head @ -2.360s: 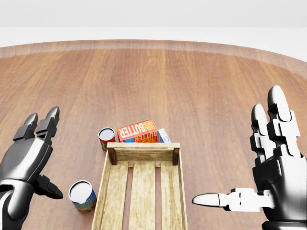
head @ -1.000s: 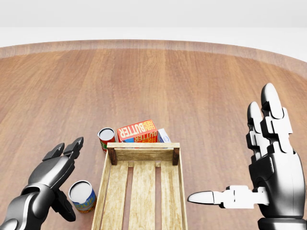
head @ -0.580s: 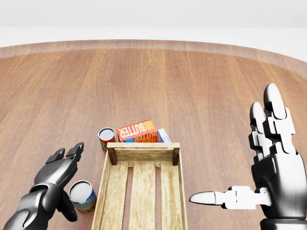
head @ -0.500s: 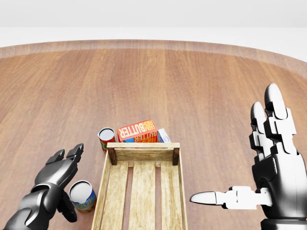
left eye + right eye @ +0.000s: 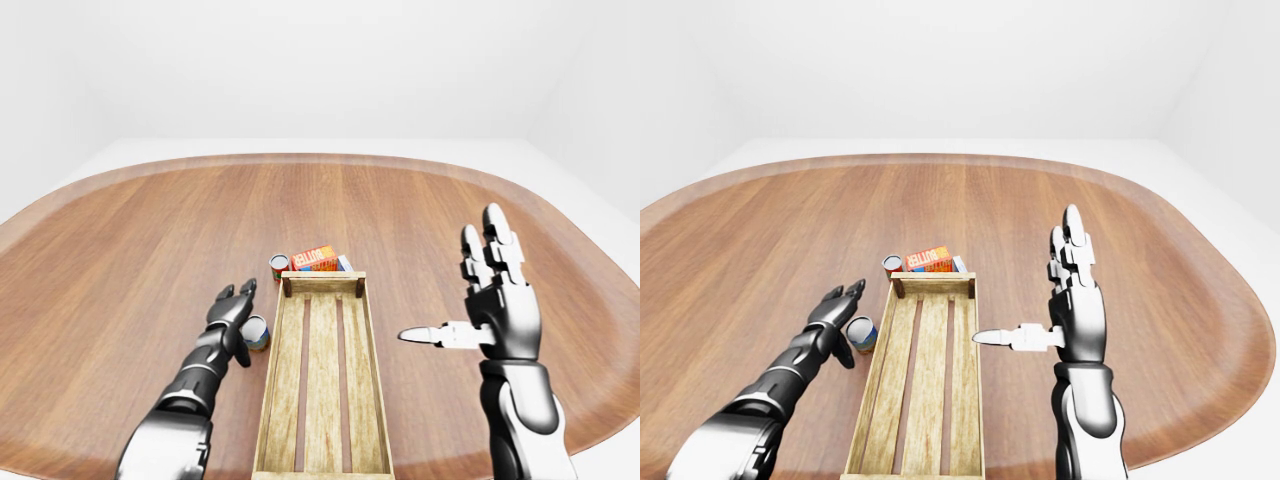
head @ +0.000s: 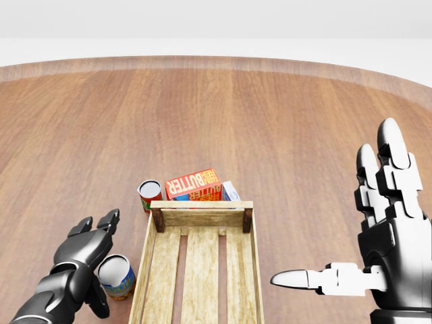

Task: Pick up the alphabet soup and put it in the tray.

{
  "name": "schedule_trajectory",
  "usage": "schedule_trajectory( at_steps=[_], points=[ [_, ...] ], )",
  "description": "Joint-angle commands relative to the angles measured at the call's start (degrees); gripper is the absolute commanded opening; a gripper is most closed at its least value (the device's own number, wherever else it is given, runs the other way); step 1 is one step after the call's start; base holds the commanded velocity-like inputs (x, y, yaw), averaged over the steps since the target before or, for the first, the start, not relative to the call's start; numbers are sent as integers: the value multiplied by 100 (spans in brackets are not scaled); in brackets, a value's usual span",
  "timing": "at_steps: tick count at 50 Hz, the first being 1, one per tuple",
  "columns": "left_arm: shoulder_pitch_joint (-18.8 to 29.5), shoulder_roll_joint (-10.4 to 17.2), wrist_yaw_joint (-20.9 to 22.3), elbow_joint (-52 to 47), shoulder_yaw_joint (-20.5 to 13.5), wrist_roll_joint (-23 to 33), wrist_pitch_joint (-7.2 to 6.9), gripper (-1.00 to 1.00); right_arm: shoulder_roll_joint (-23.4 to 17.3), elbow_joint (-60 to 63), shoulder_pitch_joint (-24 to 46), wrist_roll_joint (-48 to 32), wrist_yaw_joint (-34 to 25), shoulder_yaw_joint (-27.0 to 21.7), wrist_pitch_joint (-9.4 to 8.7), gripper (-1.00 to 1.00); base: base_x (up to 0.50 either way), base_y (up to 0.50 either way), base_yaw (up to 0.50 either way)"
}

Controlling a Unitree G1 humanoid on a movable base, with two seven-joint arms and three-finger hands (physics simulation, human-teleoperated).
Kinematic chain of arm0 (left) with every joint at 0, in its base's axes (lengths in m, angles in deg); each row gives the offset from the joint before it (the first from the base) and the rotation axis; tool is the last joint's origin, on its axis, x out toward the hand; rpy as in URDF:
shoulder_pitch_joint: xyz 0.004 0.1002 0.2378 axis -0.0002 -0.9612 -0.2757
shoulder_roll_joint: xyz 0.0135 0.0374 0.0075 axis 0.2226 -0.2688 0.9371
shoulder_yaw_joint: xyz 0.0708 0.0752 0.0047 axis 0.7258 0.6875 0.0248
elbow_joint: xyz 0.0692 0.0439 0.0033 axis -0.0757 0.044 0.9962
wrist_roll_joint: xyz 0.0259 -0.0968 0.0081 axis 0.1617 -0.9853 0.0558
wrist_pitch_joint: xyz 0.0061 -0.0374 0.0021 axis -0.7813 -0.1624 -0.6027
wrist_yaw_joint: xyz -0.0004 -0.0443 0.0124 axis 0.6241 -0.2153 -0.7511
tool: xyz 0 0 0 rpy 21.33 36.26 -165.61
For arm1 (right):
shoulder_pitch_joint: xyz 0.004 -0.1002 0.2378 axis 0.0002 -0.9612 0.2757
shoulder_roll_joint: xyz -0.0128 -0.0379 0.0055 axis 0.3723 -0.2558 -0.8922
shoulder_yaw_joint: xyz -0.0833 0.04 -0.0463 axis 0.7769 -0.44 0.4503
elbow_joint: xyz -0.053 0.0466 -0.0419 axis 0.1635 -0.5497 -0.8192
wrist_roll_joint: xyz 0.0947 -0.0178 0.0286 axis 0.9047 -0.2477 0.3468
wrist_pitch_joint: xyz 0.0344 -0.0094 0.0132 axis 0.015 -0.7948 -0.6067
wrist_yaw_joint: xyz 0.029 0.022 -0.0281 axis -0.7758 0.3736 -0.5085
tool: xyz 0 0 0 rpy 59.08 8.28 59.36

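The alphabet soup can (image 6: 115,276), with a blue and yellow label, stands upright on the wooden table just left of the wooden tray (image 6: 202,204). My left hand (image 6: 98,264) is open at the can's left side. Its fingers point up the view and its thumb lies below the can; I cannot tell whether it touches the can. My right hand (image 6: 358,226) is open and empty, raised to the right of the tray with its thumb pointing at it. The tray holds nothing that I can see.
A red-labelled can (image 6: 149,194) stands at the tray's upper left corner. A red butter box (image 6: 194,183) and a small white carton (image 6: 231,192) lie just above the tray's top wall. The round wooden table (image 5: 400,200) spreads all around.
My left hand has come down from a raised pose and moved in beside the alphabet soup can. The right hand has barely shifted. The can and tray have not moved.
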Motion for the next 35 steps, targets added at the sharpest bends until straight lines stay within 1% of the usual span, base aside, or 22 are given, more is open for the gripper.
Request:
schedule_trajectory(
  at_steps=[1,9,25,26,27,28,29,30,31,33,35],
  points=[
    [123,-80,-116,274,64,57,0,100,4,-80,27,18,-5,29,0,100,0,0,0],
    [171,-146,-137,451,71,53,0,100,-8,-57,15,29,3,48,0,100,0,0,0],
    [194,-181,-162,580,74,50,0,100,-12,-93,36,26,19,55,0,100,0,0,0],
    [187,-184,-131,579,58,25,0,100,-11,-91,36,28,20,55,0,100,0,0,0],
    [157,-198,25,587,3,-77,0,100,-11,-86,35,30,20,56,0,100,0,0,0],
    [128,-199,-13,552,20,-81,0,36,-11,-81,39,34,24,49,0,100,0,0,0],
    [128,-199,-17,553,24,-84,0,36,-11,-81,39,34,24,48,0,100,0,0,0],
    [103,-196,137,544,-53,-231,0,-100,-9,-114,51,34,24,58,0,100,0,0,0],
    [101,-191,91,526,-41,-245,0,-100,-8,-133,58,26,31,72,0,100,0,0,0],
    [102,-174,170,522,-64,-345,0,-100,-11,-134,60,17,39,93,0,100,0,0,0],
    [102,-153,138,522,-62,-383,0,-100,-15,-134,63,19,41,98,0,100,0,0,0]
  ],
)
